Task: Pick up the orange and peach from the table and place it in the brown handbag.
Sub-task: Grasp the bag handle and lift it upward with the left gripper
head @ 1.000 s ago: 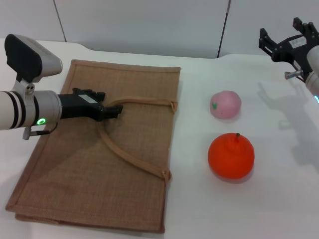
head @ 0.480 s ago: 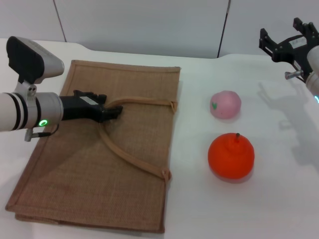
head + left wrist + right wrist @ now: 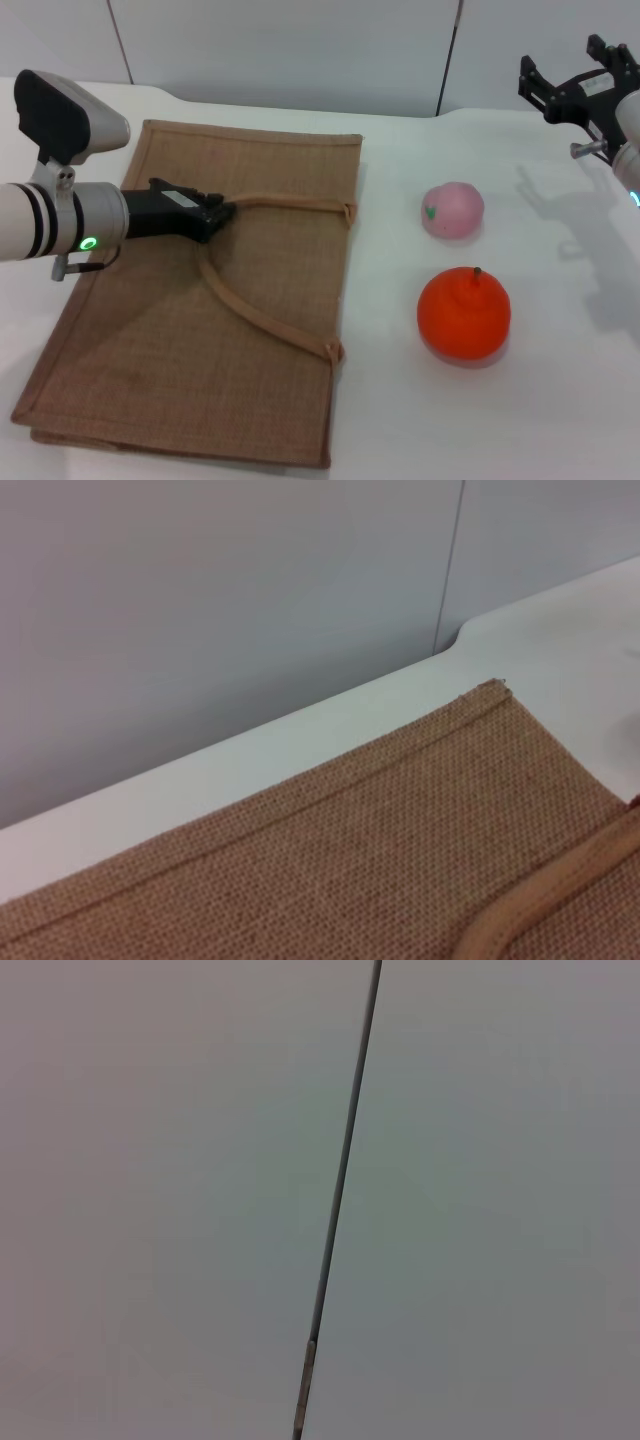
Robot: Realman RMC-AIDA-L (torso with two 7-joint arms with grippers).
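The white table carried everything. Largest on it, the brown handbag lay flat over the left half, its long side running from the near left corner toward the far edge, its mouth and both handles facing the middle of the desk. The left gripper rested low on the bag's far portion, its dark fingertips still closing around the upper handle where the strap curves; whether they truly pinched the strap or merely pressed on it could not be told for certain, but they did not look clamped on it yet. The right gripper hung raised over the far right corner, well apart from both fruits, its fingers spread.

The orange sat right of centre, nearer the front edge, untouched. The peach sat just beyond it toward the far edge, near but not touching.

The step in hand seemed to be opening the bag by its handle. To do it well, the left arm would likely need to lift the strap straight up and a little leftward, so that only the top layer rises and the mouth gapes toward the fruits, then hold steady.
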